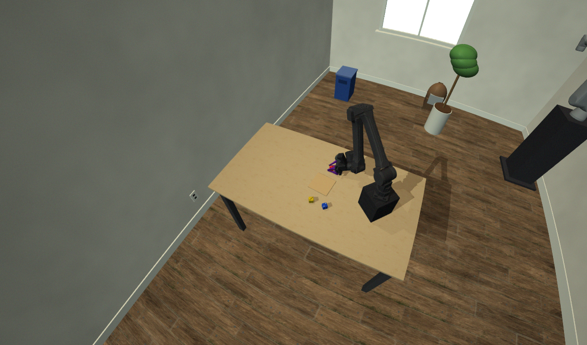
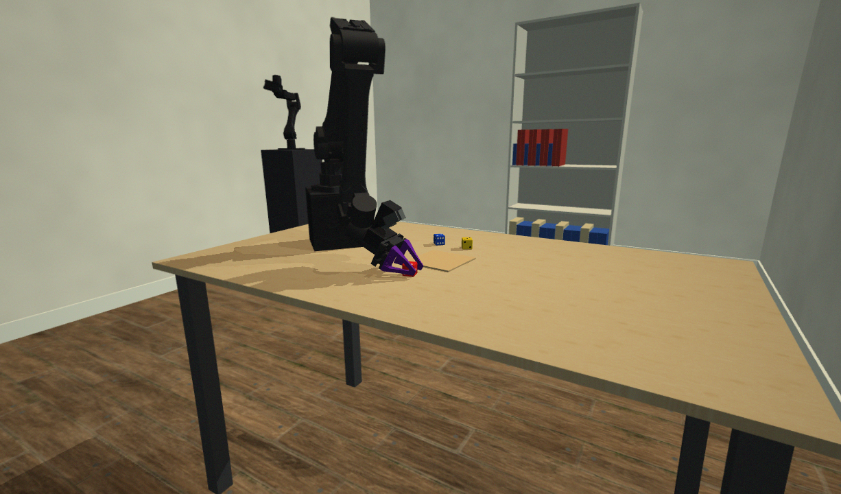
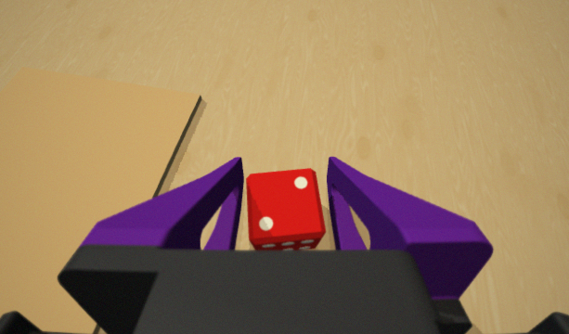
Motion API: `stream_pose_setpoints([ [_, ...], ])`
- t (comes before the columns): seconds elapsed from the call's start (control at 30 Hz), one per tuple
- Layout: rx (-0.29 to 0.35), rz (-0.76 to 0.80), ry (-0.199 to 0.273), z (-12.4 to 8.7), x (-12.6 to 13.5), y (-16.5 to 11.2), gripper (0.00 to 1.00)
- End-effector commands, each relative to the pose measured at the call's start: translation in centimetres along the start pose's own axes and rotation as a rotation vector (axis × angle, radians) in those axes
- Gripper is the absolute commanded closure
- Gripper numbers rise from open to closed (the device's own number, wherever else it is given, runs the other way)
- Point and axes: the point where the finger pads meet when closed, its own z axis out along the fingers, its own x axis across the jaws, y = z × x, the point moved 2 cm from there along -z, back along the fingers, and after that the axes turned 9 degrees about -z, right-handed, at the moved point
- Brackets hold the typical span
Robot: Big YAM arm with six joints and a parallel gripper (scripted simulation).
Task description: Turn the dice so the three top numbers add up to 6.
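The red die rests on the bare table between my purple fingers, with two pips up and six pips on the side facing the wrist camera. My gripper is open, with a narrow gap on each side of the die; it also shows in the exterior view, low on the table. The tan mat lies flat just left of the fingers, with nothing on it. The yellow die and the blue die sit on the table beyond the mat's other side, off the mat.
The arm's black base stands on the table near its right side. The two loose dice lie close together behind the mat in the exterior view.
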Motion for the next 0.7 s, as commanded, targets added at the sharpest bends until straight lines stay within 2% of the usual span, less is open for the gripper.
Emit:
stream_pose_setpoints([
  [0.0,-0.025,-0.018,-0.007,0.1,-0.3,0.9,0.55],
  [0.43,-0.025,-0.020,-0.012,-0.3,-0.4,1.0,0.55],
  [0.67,-0.015,-0.019,-0.014,-2.4,-0.5,0.8,0.55],
])
